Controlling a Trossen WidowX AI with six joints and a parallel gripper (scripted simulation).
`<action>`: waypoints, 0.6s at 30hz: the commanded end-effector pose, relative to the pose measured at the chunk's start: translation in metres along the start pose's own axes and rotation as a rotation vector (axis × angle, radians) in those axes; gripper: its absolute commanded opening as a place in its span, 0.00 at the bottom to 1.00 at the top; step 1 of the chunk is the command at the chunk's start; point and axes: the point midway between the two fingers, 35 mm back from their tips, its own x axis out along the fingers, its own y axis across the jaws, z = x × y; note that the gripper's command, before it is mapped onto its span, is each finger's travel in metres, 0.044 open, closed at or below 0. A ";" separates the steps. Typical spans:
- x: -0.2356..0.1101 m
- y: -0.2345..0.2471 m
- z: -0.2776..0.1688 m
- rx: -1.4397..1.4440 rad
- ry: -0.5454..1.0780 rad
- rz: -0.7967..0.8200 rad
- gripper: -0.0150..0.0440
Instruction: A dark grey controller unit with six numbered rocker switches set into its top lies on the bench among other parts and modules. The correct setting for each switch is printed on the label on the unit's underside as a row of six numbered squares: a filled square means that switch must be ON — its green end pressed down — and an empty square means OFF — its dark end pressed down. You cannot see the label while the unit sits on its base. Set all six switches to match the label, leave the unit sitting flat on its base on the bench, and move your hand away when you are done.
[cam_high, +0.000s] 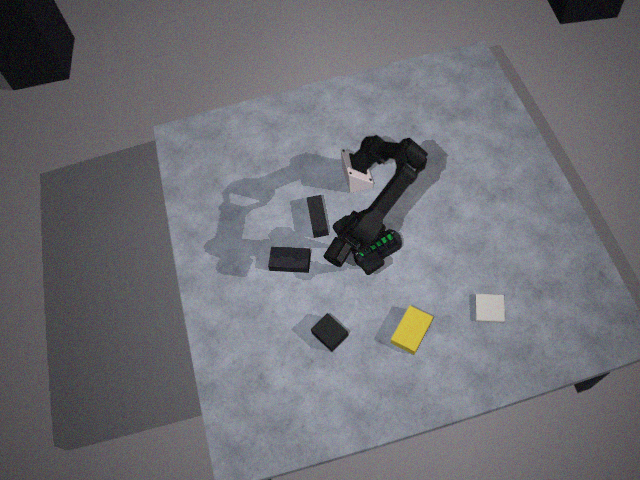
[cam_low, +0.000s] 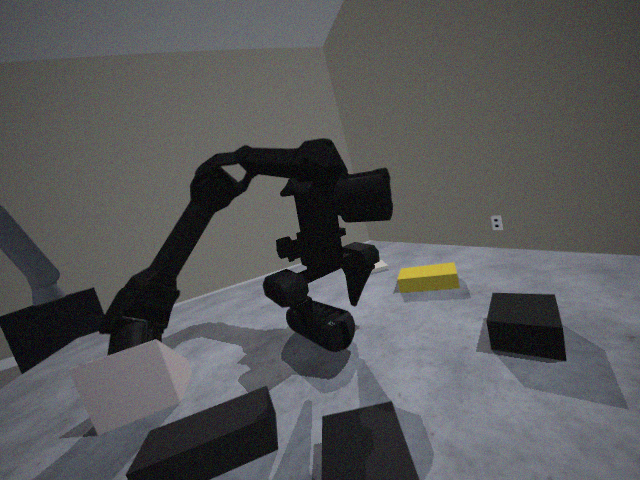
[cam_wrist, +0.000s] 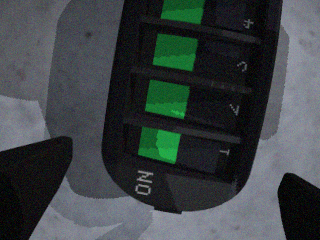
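The dark grey controller unit (cam_high: 383, 244) (cam_low: 323, 324) (cam_wrist: 194, 94) sits on its base on the bench (cam_high: 248, 155), switches facing up. In the wrist view I see four numbered rocker switches, each with its green end on the side marked ON; the fourth is cut off at the top edge. I cannot tell which ends are pressed down. My gripper (cam_high: 364, 254) (cam_low: 330, 304) (cam_wrist: 179, 168) is open and empty. It points down over the unit's end nearest switch 1, with one finger on each side and neither touching it.
Two long dark blocks (cam_high: 317, 215) (cam_high: 289, 259) lie left of the unit, a pink wedge (cam_high: 356, 178) (cam_low: 129, 382) near the arm's base. A dark cube (cam_high: 329, 331) (cam_low: 526, 325), a yellow block (cam_high: 412, 328) (cam_low: 428, 276) and a white tile (cam_high: 489, 307) lie toward the front.
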 end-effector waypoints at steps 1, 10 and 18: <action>0.006 0.000 -0.001 0.009 -0.004 -0.005 1.00; 0.018 0.001 -0.002 0.008 -0.005 -0.005 1.00; 0.018 0.001 -0.002 0.008 -0.005 -0.005 0.81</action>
